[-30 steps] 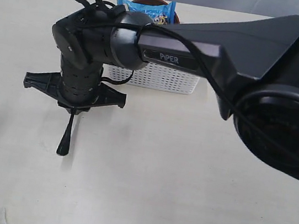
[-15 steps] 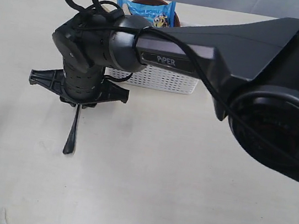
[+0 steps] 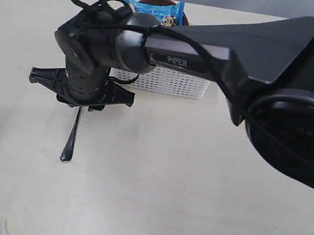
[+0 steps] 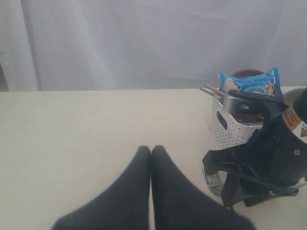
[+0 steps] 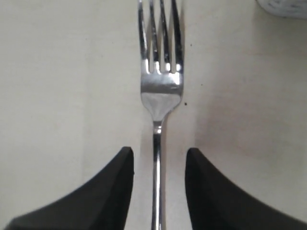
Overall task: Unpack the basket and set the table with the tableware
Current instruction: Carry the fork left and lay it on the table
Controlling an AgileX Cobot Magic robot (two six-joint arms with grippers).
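Now that the worktop (image 3: 191, 204), with the basket (image 3: 173, 83) at its far edge, carries the fork (image 5: 161, 91) flat toward the left edge, one piece looks set. The basket still holds the bag (image 4: 249, 84) and chopsticks (image 4: 211, 90), so most unpacking is left. Right fingers (image 5: 112, 191) are narrowly apart, straddling the handle with a gap on each side, gripping nothing. Left fingers (image 4: 129, 191) are pressed together, empty. Versus half a second ago, the handle end swung slightly toward the left edge and the right arm shifted slightly toward the far edge.
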